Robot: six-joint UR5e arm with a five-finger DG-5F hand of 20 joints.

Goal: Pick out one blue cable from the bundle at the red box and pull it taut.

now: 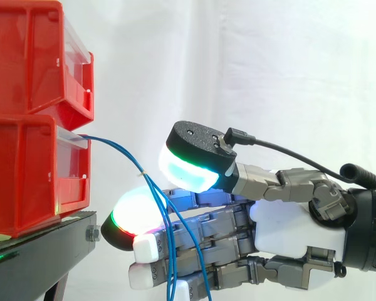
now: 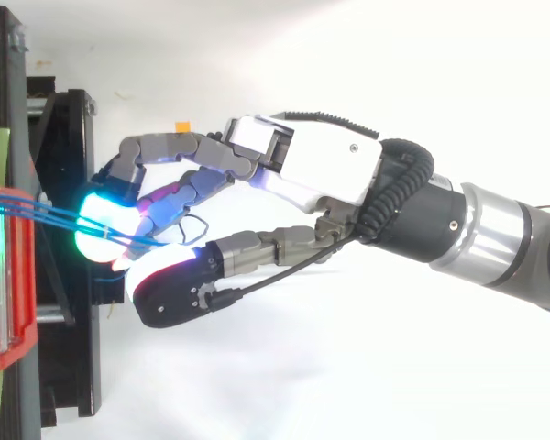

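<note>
- Where the blue cables (image 1: 144, 174) come out of the lower red box (image 1: 25, 169), we see them run across to the hand (image 1: 297, 235) and then drop down in front of its fingers.
- We think they hang like that because nothing pulls on the loose ends. Only the short bit near the box looks fairly straight.
- The box sits on the black stand (image 1: 37, 251), under another red box (image 1: 31, 56), so the cables have a firm place to be pulled from.
- The hand reaches in sideways, thumb on top and fingers below. We think this is so the cables can go in between, like a mouth ready to bite.
- The thumb's glowing pad (image 1: 188, 169) and the finger pad (image 1: 135, 213) below it are apart. The cables pass through the gap, and we do not see the hand squeezing them.
- In the top view, the cables (image 2: 55, 220) lie across the glowing fingertips (image 2: 96, 206) and end near the thumb.
- Several cables are bunched together there, so we think the hard part is catching just one and not the whole lot.
- We think the job is near its start, with no cable picked and none pulled tight.
- Next, the thumb and a finger need to close on one cable, and then the hand needs to move away from the box.
</note>
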